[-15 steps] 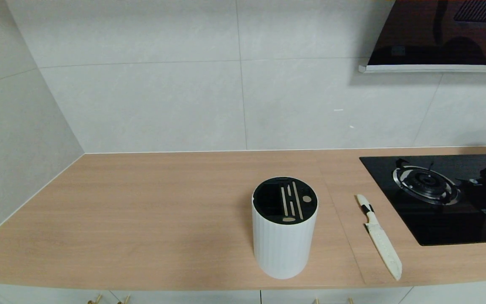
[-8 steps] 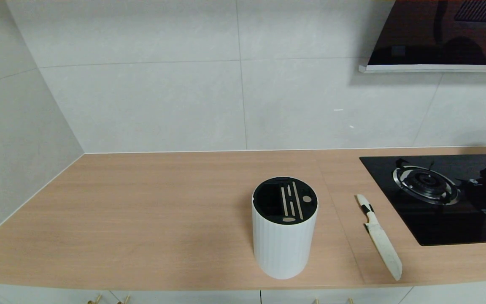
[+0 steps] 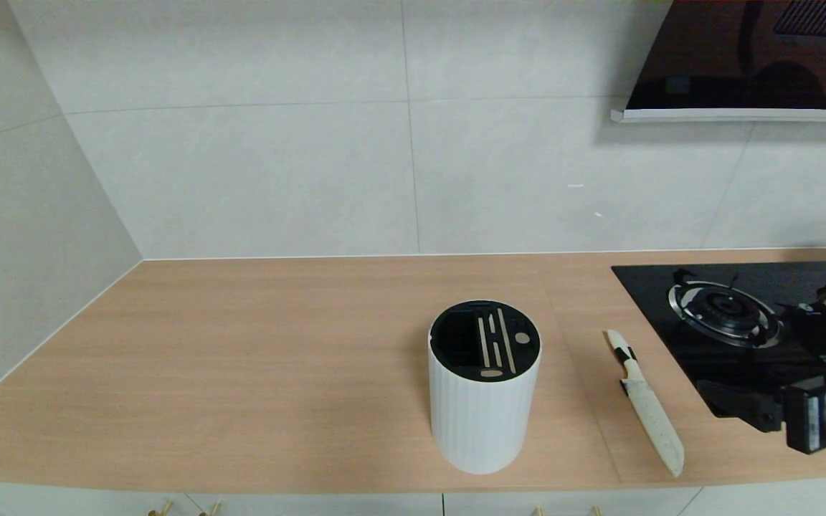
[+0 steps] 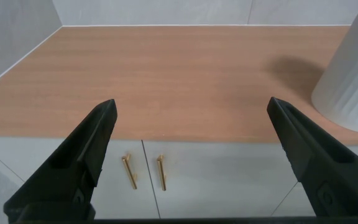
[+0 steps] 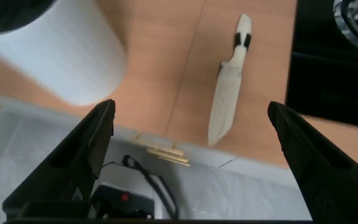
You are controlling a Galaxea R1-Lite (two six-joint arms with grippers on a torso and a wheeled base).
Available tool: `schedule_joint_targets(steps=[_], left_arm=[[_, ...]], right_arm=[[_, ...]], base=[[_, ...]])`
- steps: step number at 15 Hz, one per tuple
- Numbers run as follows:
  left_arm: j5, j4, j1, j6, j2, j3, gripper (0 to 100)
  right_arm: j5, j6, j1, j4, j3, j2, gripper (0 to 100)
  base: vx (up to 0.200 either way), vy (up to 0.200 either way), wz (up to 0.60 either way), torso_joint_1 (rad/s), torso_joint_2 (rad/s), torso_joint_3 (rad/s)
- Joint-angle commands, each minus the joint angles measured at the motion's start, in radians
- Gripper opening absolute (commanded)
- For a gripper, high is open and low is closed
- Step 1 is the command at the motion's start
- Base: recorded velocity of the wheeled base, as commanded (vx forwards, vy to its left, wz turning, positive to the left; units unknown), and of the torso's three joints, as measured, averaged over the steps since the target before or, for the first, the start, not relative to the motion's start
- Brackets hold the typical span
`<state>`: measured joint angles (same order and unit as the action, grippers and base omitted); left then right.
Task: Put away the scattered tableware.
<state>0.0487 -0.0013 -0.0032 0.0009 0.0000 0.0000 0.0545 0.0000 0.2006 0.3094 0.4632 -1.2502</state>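
Tabletop [image 3: 277,344]: I'm looking at a light wood surface running across the lower half of the head view, with pale wall tiles behind it.
Knife holder [image 3: 483,408]: a white ribbed cylinder, standing upright just right of centre and low in the frame. Its black top has narrow slots and two rounded openings.
Knife [image 3: 644,405]: it lies flat on the tabletop at the lower right of the head view, between the knife holder and the hob and touching neither. The cream handle with its black band points toward the wall, and the speckled blade tip points toward the front edge.
Right gripper [image 5: 190,109]: its fingers are spread wide and hold nothing. In the head view it sits at the lower right edge of the frame, over the hob's near corner and near the knife. From its own camera I see the knife and the holder's side between the fingers.
Left gripper [image 4: 191,102]: its fingers are wide apart and empty. It hangs in front of the tabletop's front edge, with the cabinet handles [image 4: 161,173] below it.
Hob [image 3: 678,358]: black glass with a burner ring, at the right of the frame.
Range hood [image 3: 743,64]: a dark panel in the upper right corner.
Writing: any print on the hob's front strip is too small for me to read.
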Motion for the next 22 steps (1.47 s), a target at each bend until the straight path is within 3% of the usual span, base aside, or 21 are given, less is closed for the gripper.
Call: schedule_joint_targets(steps=[1, 4, 12, 15, 22], left_arm=[[0.000, 0.000, 0.000, 0.002, 0.000, 0.000, 100], [0.000, 0.000, 0.000, 0.001, 0.000, 0.000, 100], [0.000, 0.000, 0.000, 0.001, 0.000, 0.000, 100], [0.000, 0.000, 0.000, 0.001, 0.000, 0.000, 100], [0.000, 0.000, 0.000, 0.001, 0.000, 0.000, 100]], right_arm=[[-0.058, -0.008, 0.023, 0.065, 0.101, -0.264, 100], [-0.081, -0.009, 0.034, 0.071, 0.123, -0.365, 100], [-0.179, -0.002, 0.006, 0.438, 0.112, -0.818, 100], [-0.185, -0.002, -0.020, 0.545, 0.111, -0.880, 100], [-0.191, 0.000, -0.049, 0.633, 0.140, -0.968, 100]], base=[[0.000, 0.000, 0.00, 0.000, 0.00, 0.000], [0.000, 0.000, 0.00, 0.000, 0.00, 0.000], [0.000, 0.000, 0.00, 0.000, 0.00, 0.000], [0.000, 0.000, 0.00, 0.000, 0.00, 0.000], [0.000, 0.000, 0.00, 0.000, 0.00, 0.000]])
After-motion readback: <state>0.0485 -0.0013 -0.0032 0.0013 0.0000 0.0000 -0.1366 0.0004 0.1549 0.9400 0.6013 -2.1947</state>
